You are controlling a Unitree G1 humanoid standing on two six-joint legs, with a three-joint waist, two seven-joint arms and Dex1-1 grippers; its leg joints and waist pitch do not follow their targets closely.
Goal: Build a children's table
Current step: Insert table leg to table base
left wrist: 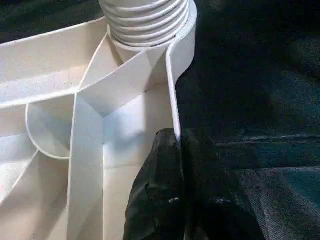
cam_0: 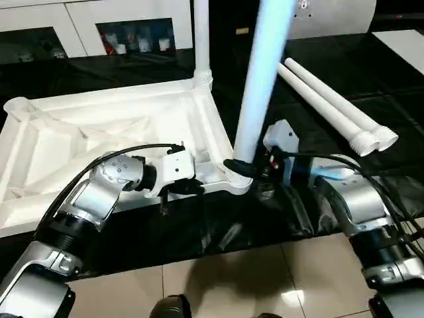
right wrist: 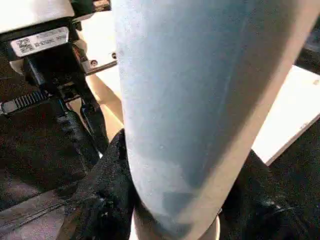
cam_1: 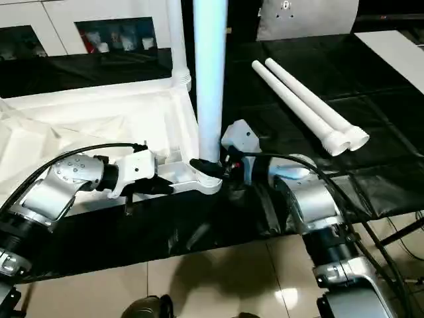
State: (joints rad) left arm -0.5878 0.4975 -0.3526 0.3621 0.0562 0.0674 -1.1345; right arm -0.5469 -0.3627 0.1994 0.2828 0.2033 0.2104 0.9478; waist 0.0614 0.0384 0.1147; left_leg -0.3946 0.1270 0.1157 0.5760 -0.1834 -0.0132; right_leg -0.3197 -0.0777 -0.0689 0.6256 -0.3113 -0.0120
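The children's table top (cam_0: 79, 139) lies upside down, ribbed underside up, on the black work table. One white leg (cam_0: 202, 40) stands in its far right corner socket. A second leg (cam_0: 262, 79) stands upright in the near right corner socket, and my right gripper (cam_0: 240, 168) is shut on its base, one finger (right wrist: 107, 190) on each side of the tube. My left gripper (cam_0: 191, 189) is shut on the top's thin near rim (left wrist: 172, 100), just left of that socket's threaded collar (left wrist: 147, 20). Two loose legs (cam_0: 331, 106) lie side by side at the right.
The black cover (cam_0: 218, 225) hangs over the work table's near edge, with tiled floor (cam_0: 265, 278) below. A white glass-door cabinet (cam_0: 99, 26) stands behind the table. A white sheet (cam_0: 404, 43) lies at the far right corner.
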